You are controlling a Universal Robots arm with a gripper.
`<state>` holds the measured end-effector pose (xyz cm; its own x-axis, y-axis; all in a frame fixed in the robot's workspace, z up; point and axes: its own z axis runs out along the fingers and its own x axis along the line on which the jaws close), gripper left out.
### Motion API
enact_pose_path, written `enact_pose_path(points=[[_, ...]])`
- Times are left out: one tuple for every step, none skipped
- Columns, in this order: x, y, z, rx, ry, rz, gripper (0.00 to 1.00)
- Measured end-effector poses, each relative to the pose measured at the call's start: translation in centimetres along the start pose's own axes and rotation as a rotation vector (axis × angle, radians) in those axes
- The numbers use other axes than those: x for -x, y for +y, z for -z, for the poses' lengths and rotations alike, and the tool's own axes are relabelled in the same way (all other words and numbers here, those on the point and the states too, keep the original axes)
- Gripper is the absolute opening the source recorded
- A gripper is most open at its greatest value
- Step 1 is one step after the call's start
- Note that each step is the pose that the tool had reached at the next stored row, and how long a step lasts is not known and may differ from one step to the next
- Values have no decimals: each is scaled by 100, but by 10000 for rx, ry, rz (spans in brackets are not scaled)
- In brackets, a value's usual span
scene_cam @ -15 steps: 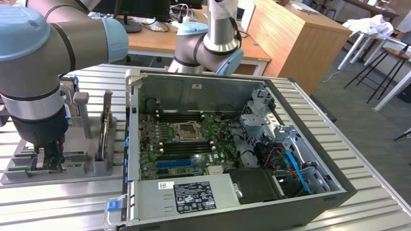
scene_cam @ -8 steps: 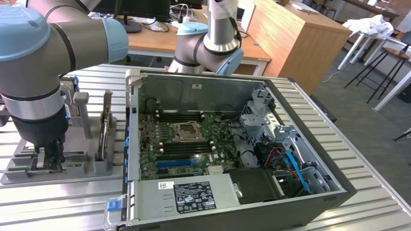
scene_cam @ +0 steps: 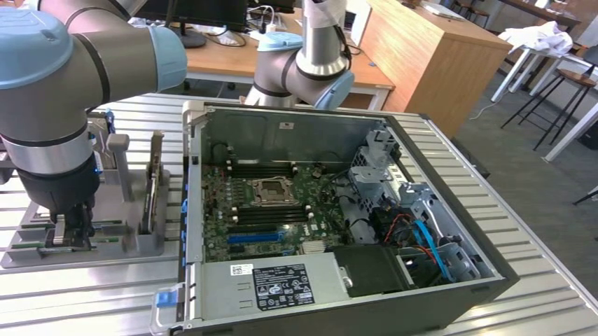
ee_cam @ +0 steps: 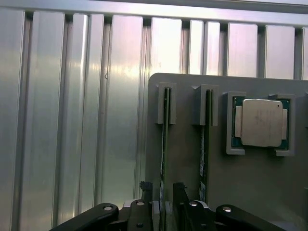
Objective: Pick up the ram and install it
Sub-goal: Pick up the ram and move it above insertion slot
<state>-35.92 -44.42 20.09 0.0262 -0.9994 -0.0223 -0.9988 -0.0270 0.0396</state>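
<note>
- While the gripper (ee_cam: 163,192) hangs low over the grey holder (ee_cam: 185,154), its fingers (ee_cam: 179,192) stand spread, one on each side of the ram (ee_cam: 165,139).
- The ram stands on edge in the slot nearest the holder's side edge, a second stick (ee_cam: 203,144) just beside it.
- The holder sits on the slatted table (scene_cam: 94,301), beside the open computer case (scene_cam: 309,140).

The arm (scene_cam: 56,77) fills the upper left of the exterior view, its pale-blue-capped joints bent so the wrist (scene_cam: 58,185) points straight down (dark and stubby). The gripper (scene_cam: 71,236) hangs at lower left, fingers (ee_cam: 179,195) parted.
</note>
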Motion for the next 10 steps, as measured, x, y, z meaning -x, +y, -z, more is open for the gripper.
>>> enact_pose_path(points=[[0,0,0,0,0,0,31],[0,0,0,1,0,0,31],[0,0,0,1,0,0,31],[0,0,0,1,1,0,31],[0,0,0,1,1,0,31],[0,0,0,0,0,0,31],[0,0,0,1,0,0,31],[0,0,0,1,1,0,31],[0,0,0,1,0,0,31],[0,0,0,1,0,0,31]])
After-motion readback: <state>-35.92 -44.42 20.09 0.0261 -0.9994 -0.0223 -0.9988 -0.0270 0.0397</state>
